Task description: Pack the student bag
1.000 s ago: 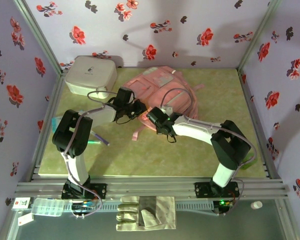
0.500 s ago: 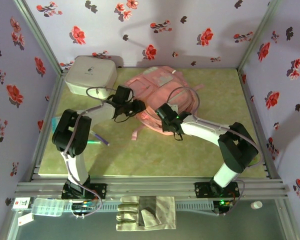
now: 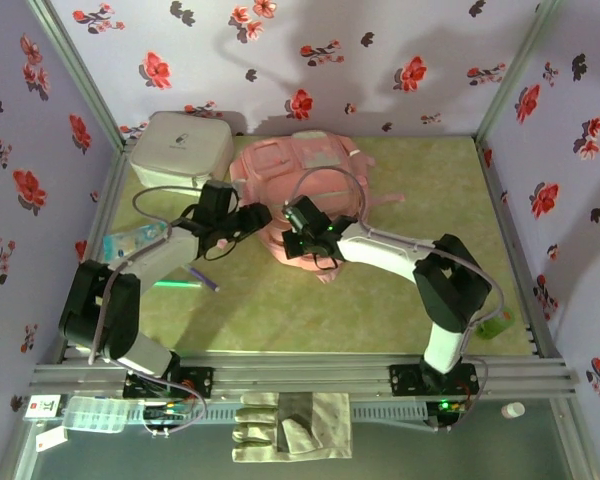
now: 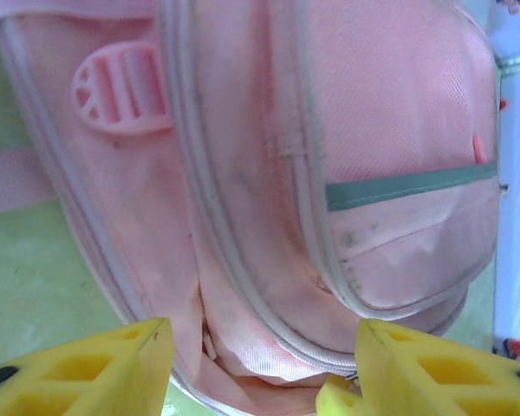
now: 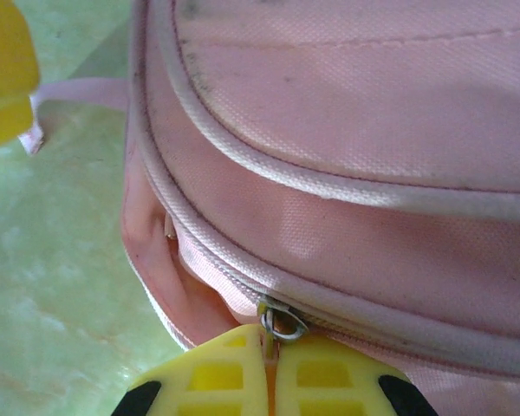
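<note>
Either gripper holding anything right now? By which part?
The right gripper is shut on the zip pull of the student bag. The left gripper is open, holding nothing.

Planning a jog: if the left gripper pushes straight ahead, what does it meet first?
Probably the pink backpack, its zipped edge just ahead of the open left gripper; exact depth is unclear.

The left arm reaches forward and to the right, and the left hand (image 4: 260, 342) has its two yellow fingers (image 4: 95, 368) standing wide apart. The right arm bends at the elbow and stretches to the left. The right hand (image 5: 273, 351) is closed, its fingers pinching a zip pull (image 5: 282, 322).
</note>
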`<action>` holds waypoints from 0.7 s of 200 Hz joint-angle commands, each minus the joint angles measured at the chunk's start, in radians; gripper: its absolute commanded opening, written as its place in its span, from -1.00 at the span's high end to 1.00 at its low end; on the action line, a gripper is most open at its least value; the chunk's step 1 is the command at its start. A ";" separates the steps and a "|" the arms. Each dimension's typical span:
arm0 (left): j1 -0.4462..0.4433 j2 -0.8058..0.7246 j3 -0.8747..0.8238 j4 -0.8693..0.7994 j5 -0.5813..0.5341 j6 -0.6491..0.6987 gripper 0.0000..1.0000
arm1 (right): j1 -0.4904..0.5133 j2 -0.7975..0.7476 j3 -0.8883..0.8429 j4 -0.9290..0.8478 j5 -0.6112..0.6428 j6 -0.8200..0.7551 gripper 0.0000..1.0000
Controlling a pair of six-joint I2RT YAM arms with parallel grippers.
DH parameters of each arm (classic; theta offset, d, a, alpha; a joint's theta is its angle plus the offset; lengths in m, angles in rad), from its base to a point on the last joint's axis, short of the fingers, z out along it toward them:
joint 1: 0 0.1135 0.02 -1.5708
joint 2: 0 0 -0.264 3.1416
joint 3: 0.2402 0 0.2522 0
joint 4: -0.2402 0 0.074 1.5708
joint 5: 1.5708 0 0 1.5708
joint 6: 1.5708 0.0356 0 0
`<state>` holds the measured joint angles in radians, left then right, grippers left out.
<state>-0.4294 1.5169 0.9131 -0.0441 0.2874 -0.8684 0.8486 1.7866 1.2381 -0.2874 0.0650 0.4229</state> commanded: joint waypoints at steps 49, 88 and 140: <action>0.036 0.063 -0.040 0.165 0.073 -0.182 -0.02 | 0.021 0.026 0.052 0.079 -0.068 0.025 0.98; 0.036 0.122 -0.054 0.269 0.114 -0.246 0.11 | 0.022 0.028 0.052 0.089 -0.080 0.037 0.97; 0.036 0.181 -0.056 0.298 0.115 -0.274 0.36 | 0.022 0.023 0.035 0.090 -0.069 0.049 0.97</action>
<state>-0.3981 1.6657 0.8677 0.2008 0.3859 -1.1110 0.8577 1.8111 1.2530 -0.2481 0.0135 0.4557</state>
